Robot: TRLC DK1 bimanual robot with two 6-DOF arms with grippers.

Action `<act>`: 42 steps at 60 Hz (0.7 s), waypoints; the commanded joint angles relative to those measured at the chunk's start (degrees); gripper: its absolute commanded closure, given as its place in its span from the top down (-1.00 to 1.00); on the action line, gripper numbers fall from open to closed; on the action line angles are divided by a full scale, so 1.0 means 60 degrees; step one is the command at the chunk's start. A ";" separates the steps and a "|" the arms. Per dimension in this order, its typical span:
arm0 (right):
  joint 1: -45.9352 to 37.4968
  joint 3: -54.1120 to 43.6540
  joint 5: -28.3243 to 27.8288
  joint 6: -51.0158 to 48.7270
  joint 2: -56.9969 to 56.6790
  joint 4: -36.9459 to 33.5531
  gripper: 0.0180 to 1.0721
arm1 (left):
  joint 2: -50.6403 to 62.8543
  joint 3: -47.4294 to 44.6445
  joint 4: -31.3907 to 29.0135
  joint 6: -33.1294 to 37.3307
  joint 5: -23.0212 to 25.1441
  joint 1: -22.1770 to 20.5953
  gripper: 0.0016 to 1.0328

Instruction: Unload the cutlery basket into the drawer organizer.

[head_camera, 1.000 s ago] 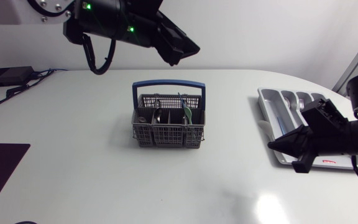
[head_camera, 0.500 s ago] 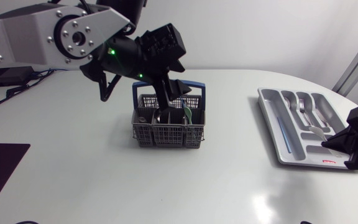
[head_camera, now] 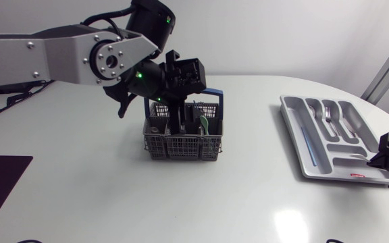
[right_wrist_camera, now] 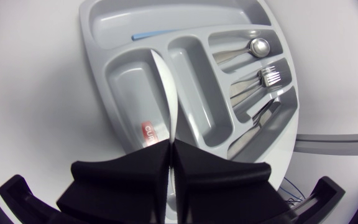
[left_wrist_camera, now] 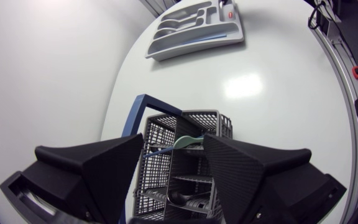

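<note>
"Hanging over what, those left fingers (left_wrist_camera: 104,168)?"

"The grey mesh cutlery basket with the blue handle (head_camera: 181,144), mid-desk (head_camera: 80,175). They're spread apart and hold nothing. At the near right, the right fingers (right_wrist_camera: 123,174) are closed on a slim white utensil (right_wrist_camera: 162,93) over the grey plastic drawer organizer (head_camera: 294,125)."
</note>
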 commanded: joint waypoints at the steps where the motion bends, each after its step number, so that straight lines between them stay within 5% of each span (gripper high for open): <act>1: -0.0088 -0.0093 0.0175 -0.0527 0.0415 0.0423 -0.85 | 0.0348 -0.0213 -0.0099 0.0633 -0.0141 -0.0089 0.33; 13: -0.0088 -0.0693 0.0439 -0.0688 0.0459 0.1566 -0.04 | 0.0627 -0.0155 -0.0216 0.1307 -0.0463 -0.0177 0.33; 30: -0.0220 -0.0825 0.0410 -0.0454 -0.0098 0.1669 0.37 | 0.1052 0.0006 -0.0216 0.1835 -0.0668 -0.0367 0.32; 42: -0.0176 -0.1294 -0.0337 0.0235 -0.1182 0.1449 0.47 | 0.1476 0.0387 -0.0202 0.2113 -0.0859 -0.0426 0.25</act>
